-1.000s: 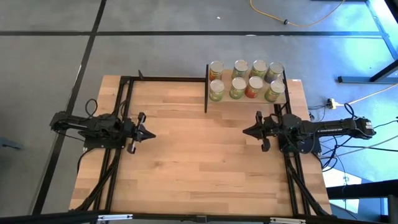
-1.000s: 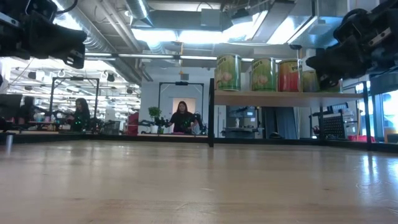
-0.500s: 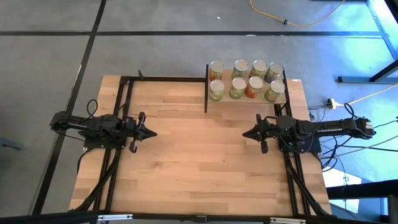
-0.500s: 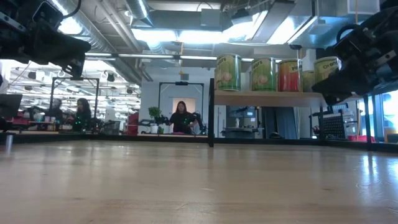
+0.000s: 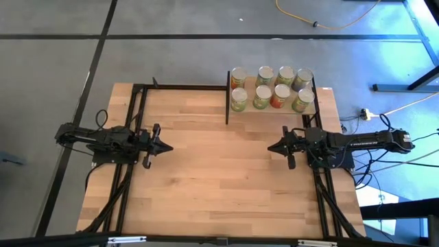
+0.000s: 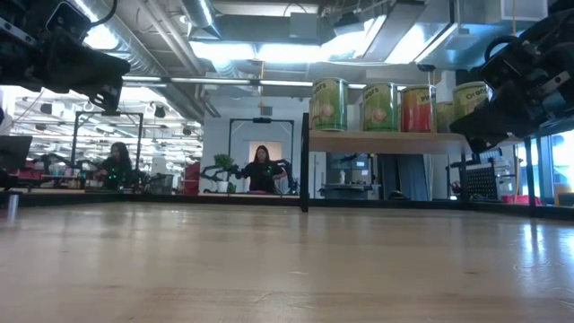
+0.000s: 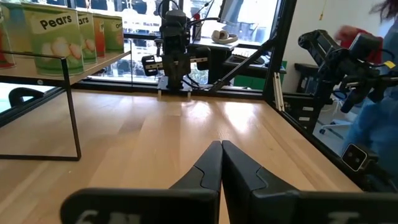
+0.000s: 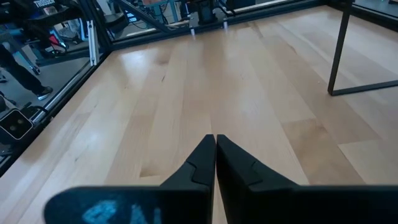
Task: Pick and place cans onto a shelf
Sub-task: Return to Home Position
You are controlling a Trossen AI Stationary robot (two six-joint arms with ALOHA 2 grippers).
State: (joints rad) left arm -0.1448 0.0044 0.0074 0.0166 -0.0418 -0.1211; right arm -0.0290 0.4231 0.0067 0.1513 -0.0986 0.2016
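Several cans (image 5: pixel 271 87) with green, yellow and orange-red labels stand upright in two rows on the shelf (image 5: pixel 322 103), a small light-wood board on a black frame at the table's far right. The low view shows cans (image 6: pixel 381 107) on the shelf board (image 6: pixel 386 141). My left gripper (image 5: pixel 167 146) is shut and empty above the table's left half; its wrist view shows the shut fingertips (image 7: pixel 221 146). My right gripper (image 5: pixel 270 147) is shut and empty at the right, just nearer than the shelf; it also shows in its wrist view (image 8: pixel 215 139).
The butcher-block tabletop (image 5: pixel 219 178) lies bare between the two grippers. The shelf's black upright side panel (image 5: pixel 227 97) stands at its left end. People show in the room beyond the table (image 6: pixel 261 170).
My left gripper has hardly moved. My right gripper has moved a little toward the table's left edge and lowered slightly. The cans have kept still.
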